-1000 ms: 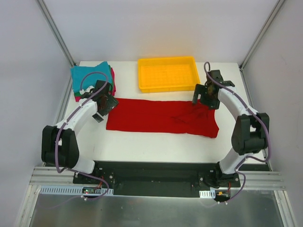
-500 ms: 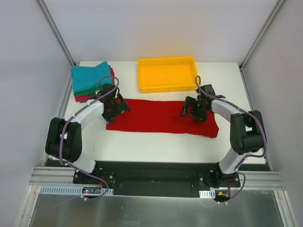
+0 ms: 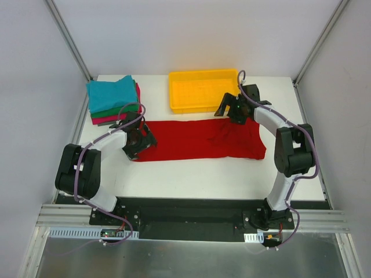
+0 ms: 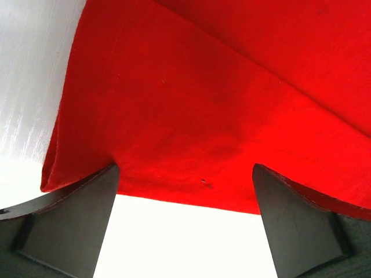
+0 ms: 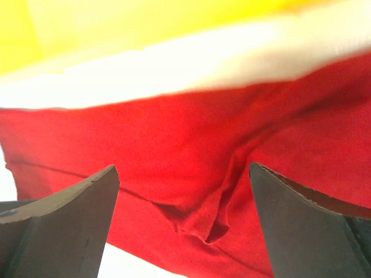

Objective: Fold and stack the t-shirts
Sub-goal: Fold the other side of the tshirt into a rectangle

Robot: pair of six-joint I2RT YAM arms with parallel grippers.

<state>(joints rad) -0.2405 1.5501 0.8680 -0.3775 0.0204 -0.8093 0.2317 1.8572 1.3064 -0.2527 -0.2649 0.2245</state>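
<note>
A large bright red t-shirt [image 3: 197, 141] lies folded into a long band across the table's middle. My left gripper [image 3: 142, 146] is open at its left end. In the left wrist view [image 4: 184, 174] the shirt's folded edge [image 4: 191, 127] lies just past the two fingers, with bare table between them. My right gripper [image 3: 230, 113] is open over the shirt's far edge near its right end. In the right wrist view [image 5: 182, 171] a small raised wrinkle [image 5: 203, 220] of red cloth sits between the fingers. A stack of folded shirts [image 3: 111, 94], teal over green and pink-red, sits at the far left.
A yellow plastic tray [image 3: 203, 108] stands at the back centre, just beyond the shirt's far edge and my right gripper; it also shows in the right wrist view [image 5: 116, 23]. The white table [image 3: 191, 179] shows in front of the shirt. Enclosure walls stand on both sides.
My left gripper slid down to the shirt's left near corner. My right gripper moved off the shirt's right part back to its far edge by the tray. The shirt's right end bunched slightly.
</note>
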